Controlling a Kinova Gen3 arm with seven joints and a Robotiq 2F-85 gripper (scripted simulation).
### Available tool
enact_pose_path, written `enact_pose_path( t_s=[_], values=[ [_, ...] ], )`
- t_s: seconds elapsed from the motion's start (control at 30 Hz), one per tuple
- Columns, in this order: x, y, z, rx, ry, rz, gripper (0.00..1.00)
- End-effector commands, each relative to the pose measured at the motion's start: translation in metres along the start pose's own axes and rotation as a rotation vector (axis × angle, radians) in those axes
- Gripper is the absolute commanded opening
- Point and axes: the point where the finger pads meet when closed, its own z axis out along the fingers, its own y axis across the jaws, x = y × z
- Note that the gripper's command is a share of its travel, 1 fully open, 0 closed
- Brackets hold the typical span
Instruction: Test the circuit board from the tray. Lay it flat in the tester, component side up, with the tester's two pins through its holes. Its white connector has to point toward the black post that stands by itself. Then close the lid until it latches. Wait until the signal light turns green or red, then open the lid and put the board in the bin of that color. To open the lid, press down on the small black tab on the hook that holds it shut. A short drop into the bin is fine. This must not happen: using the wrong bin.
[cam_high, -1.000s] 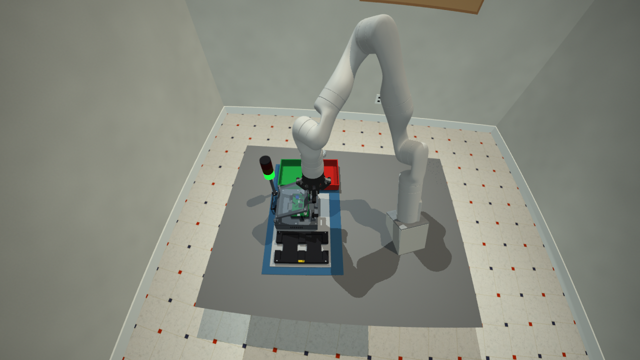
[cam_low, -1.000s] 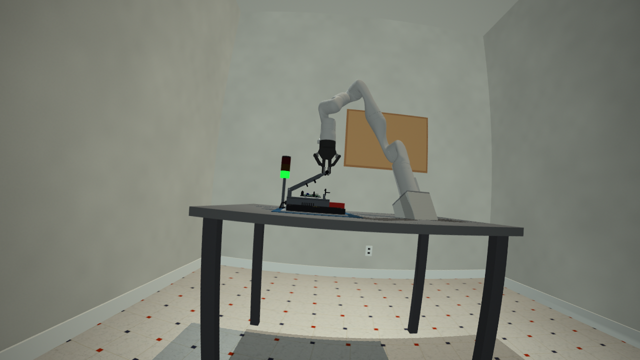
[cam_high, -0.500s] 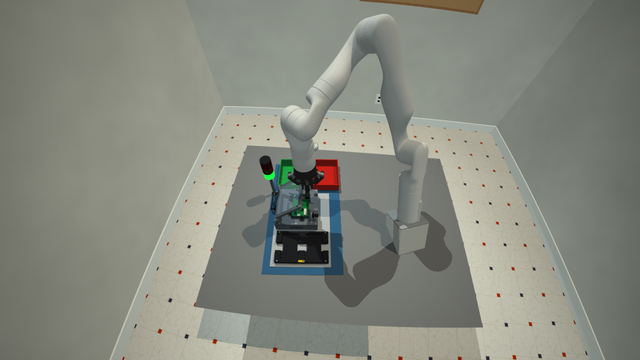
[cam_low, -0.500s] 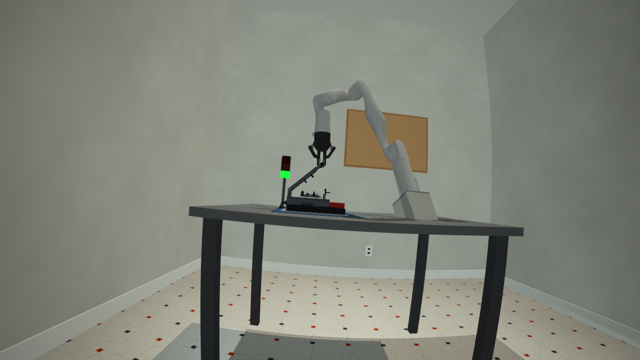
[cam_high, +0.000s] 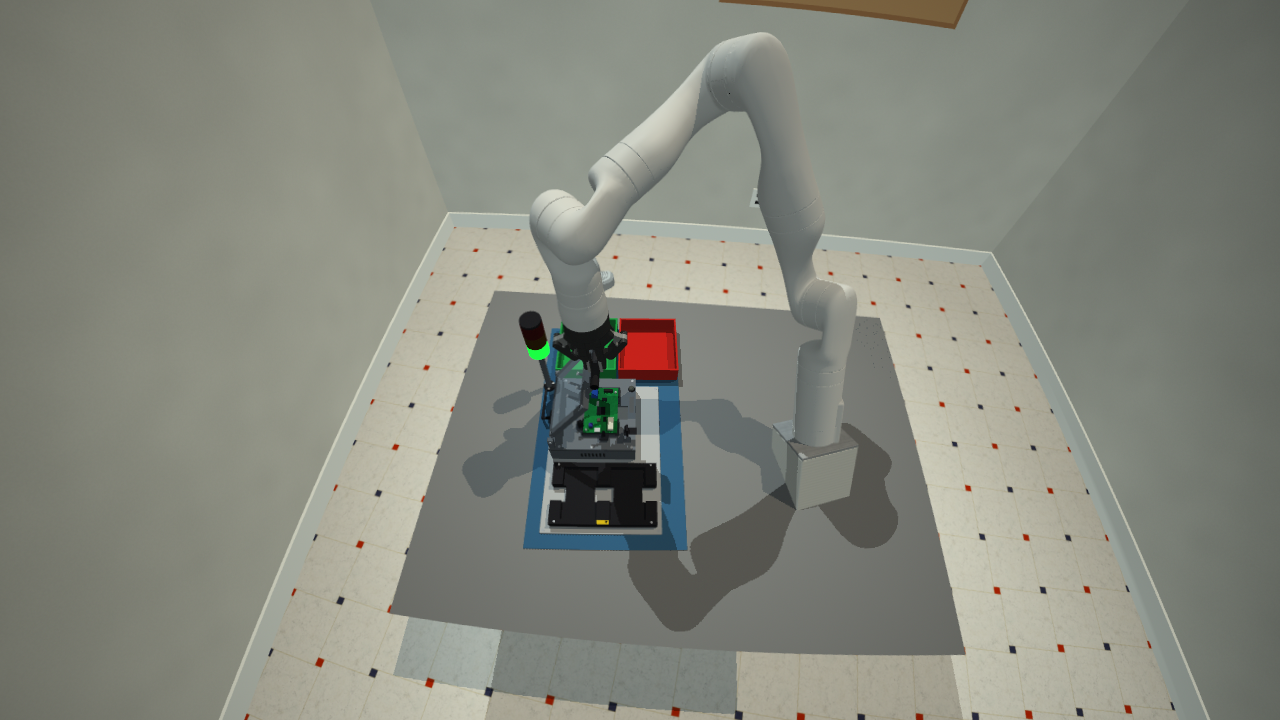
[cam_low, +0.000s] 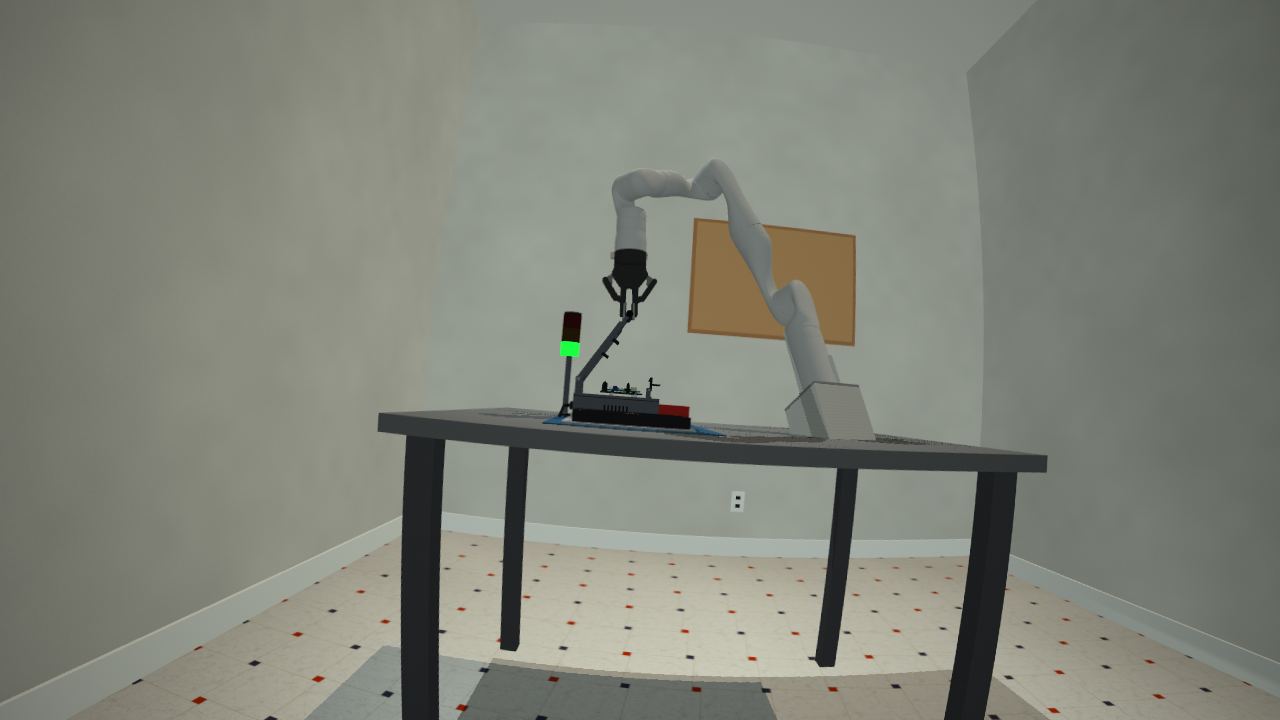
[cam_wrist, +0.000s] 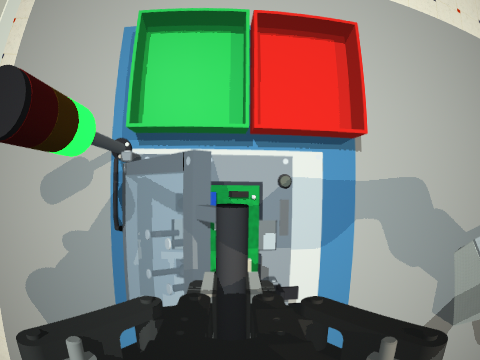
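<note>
The gripper (cam_wrist: 231, 282) was clamped on the lid handle (cam_wrist: 231, 240), holding the lid (cam_low: 601, 347) raised at a steep tilt. Below it, the circuit board (cam_high: 601, 413) lay flat in the tester (cam_high: 626, 436). The signal light (cam_low: 570, 348) showed green. Beyond stood the green bin (cam_wrist: 190, 74) and red bin (cam_wrist: 308, 76).

You get even, soft overhead light; the arm (cam_high: 716, 134) throws broad shadows toward 6 o'clock across the table (cam_high: 805, 573). Your wrist view bows strongly at its edges.
</note>
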Motion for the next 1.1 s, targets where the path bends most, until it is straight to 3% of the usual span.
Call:
enact_pose_path(
  t_s=[0.0, 1.07],
  values=[
    [0.0, -0.029, -0.011, 0.05, -0.011, 0.012, 0.0],
    [0.001, -0.101, -0.029, 0.05, -0.011, 0.012, 0.0]
  ],
)
